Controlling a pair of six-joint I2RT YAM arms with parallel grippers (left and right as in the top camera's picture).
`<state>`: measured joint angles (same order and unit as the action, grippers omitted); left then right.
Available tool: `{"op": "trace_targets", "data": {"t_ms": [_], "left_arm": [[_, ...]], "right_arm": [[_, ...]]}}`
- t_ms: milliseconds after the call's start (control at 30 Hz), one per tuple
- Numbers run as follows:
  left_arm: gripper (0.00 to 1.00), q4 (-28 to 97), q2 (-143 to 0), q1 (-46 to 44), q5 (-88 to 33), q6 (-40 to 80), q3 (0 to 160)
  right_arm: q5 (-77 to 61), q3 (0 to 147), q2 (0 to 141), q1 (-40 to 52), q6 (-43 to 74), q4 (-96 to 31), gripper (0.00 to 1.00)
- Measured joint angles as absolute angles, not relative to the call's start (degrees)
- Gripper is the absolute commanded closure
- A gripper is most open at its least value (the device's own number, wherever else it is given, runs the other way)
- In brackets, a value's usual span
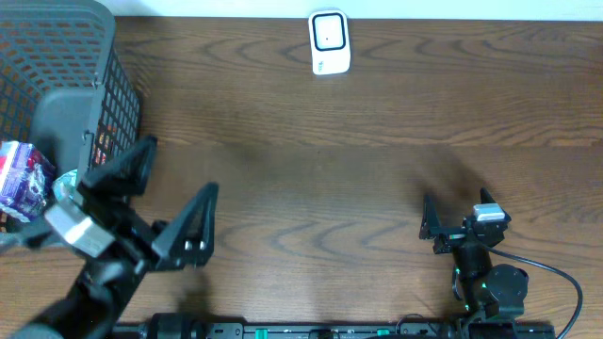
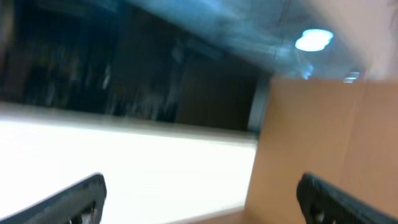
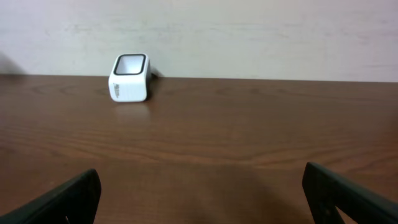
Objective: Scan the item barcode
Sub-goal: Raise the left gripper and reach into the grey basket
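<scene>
Overhead view: looks straight down from well above on the dark brown wood-grain counter [image 1: 358, 188], its far edge at the top of the frame. Right wrist view: low and near the counter, facing level across it to the pale wall [image 3: 249, 31]; shares the small white box-shaped scanner [image 1: 330, 42] with the overhead view. Left wrist view: blurred, tilted upward toward a bright ceiling lamp [image 2: 314, 39].

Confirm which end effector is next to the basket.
The left end effector, open beside the grey basket; the right end effector sits across the table.
</scene>
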<state>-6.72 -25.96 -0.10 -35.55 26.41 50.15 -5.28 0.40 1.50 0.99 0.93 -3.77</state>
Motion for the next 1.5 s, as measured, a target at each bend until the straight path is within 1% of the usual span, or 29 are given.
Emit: {"op": "trace_targets", "data": {"t_ms": [67,133,200,267,400,533,667,767,867,1033,1133,1233,1300,1500], "left_arm": [[0.02,9.1,-30.0,-0.1,-37.8,23.9,57.9],[0.02,20.5,-34.1,-0.1,-40.2,20.9,64.4],[0.02,25.5,-36.7,-0.1,-42.3,18.1,68.4],[0.02,25.8,-37.9,-0.1,-43.8,16.2,70.8],[0.02,22.3,-37.2,-0.1,-45.4,14.3,72.8],[0.02,22.0,-37.0,-0.1,-43.0,14.3,74.4],[0.02,22.1,-37.9,-0.1,-35.3,14.1,77.4],[0.02,24.0,-40.9,-0.1,-28.1,12.7,83.1],[0.02,32.0,-46.6,-0.1,-19.9,10.8,92.7],[0.02,50.5,-62.0,-0.1,-2.1,5.0,113.3],[0.02,55.5,-70.8,0.1,10.7,3.0,121.7],[0.02,58.2,-76.9,1.5,19.9,2.0,124.7],[0.02,59.5,-79.2,3.2,23.1,1.5,124.8],[0.02,63.0,-82.9,13.5,27.9,1.9,124.8]], "right_arm": [[-5.3,0.4,1.5,1.0,1.0,-3.8,0.01],[-5.3,0.4,1.5,1.0,1.0,-3.8,0.01],[-5.3,0.4,1.5,1.0,1.0,-3.8,0.01],[-5.3,0.4,1.5,1.0,1.0,-3.8,0.01],[-5.3,0.4,1.5,1.0,1.0,-3.8,0.01],[-5.3,0.4,1.5,1.0,1.0,-3.8,0.01],[-5.3,0.4,1.5,1.0,1.0,-3.8,0.01],[-5.3,0.4,1.5,1.0,1.0,-3.8,0.01],[-5.3,0.4,1.5,1.0,1.0,-3.8,0.01],[-5.3,0.4,1.5,1.0,1.0,-3.8,0.01],[-5.3,0.4,1.5,1.0,1.0,-3.8,0.01],[-5.3,0.4,1.5,1.0,1.0,-3.8,0.01],[-5.3,0.4,1.5,1.0,1.0,-3.8,0.01],[-5.3,0.4,1.5,1.0,1.0,-3.8,0.01]]}}
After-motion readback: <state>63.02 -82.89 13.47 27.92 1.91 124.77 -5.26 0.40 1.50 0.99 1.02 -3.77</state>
